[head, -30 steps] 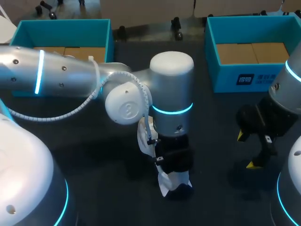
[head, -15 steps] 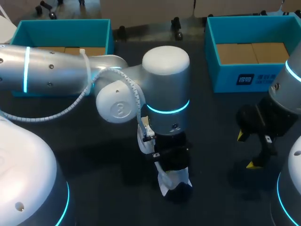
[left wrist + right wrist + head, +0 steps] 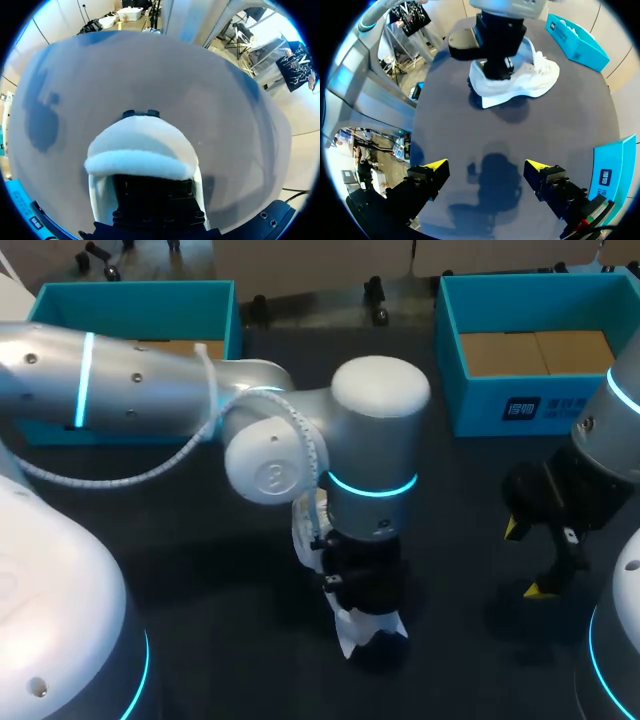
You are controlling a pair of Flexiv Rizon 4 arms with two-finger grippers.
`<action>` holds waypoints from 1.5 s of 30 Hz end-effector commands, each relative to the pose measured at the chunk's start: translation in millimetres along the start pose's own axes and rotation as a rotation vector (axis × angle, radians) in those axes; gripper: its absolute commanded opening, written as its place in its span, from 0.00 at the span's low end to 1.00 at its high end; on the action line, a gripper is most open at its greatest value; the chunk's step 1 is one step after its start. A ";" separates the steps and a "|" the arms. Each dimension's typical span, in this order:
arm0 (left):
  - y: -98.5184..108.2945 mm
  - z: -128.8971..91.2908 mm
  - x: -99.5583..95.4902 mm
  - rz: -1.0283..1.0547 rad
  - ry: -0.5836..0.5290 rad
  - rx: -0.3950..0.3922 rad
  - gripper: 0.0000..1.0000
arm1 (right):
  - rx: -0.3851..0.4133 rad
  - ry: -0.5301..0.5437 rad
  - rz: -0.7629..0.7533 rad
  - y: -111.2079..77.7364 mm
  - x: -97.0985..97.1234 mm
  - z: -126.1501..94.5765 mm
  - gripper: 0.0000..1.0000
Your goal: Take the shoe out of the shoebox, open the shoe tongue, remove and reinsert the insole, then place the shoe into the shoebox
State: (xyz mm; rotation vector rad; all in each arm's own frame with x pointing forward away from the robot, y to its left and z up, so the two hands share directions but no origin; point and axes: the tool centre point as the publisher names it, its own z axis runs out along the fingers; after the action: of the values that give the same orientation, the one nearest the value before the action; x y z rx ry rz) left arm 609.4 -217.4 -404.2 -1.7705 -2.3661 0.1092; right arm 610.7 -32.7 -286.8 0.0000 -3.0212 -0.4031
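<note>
A white shoe (image 3: 352, 626) with a dark heel lies on its sole on the dark table, in the middle near the front. My left gripper (image 3: 366, 590) comes straight down onto its heel end, and its fingertips are hidden inside the shoe's mouth. In the left wrist view the shoe's padded white heel collar (image 3: 141, 162) sits just ahead of the black gripper body, and I cannot see what is between the fingers. The right wrist view shows the shoe (image 3: 532, 80) with the left gripper (image 3: 496, 67) on top of it. My right gripper (image 3: 527, 560) (image 3: 487, 167) hangs open over bare table, far to the shoe's right.
Two open blue shoeboxes stand at the back: one at back left (image 3: 130, 300), one at back right (image 3: 500, 415) with brown cardboard inside. In the right wrist view one blue box (image 3: 577, 42) lies beyond the shoe and another (image 3: 610, 172) beside my right fingers.
My left arm's wrist swung slightly left and then back right over the shoe, which stayed in place. The right arm has not moved.
</note>
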 end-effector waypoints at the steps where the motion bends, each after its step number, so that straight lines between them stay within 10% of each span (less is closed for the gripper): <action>1: 1.1 15.3 -10.9 -0.009 -0.002 -0.006 0.00 | 0.001 0.000 0.000 0.3 -0.1 1.4 1.00; 14: -3.6 -32.5 -0.6 0.015 -0.127 0.011 0.00 | 0.001 0.000 0.000 0.3 -0.1 1.4 1.00; 30: 11.2 5.7 -29.7 -0.023 -0.118 -0.016 0.00 | 0.001 0.000 0.000 0.3 -0.1 1.4 1.00; 45: 4.9 -41.4 3.9 -0.057 -0.170 -0.060 0.00 | 0.001 0.000 0.000 0.3 -0.1 1.4 1.00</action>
State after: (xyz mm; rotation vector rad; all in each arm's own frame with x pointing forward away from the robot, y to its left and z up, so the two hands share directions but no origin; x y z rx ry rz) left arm 623.3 -231.8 -379.8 -1.7666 -2.5245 0.1720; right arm 610.7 -32.7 -286.8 -0.0001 -3.0212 -0.4030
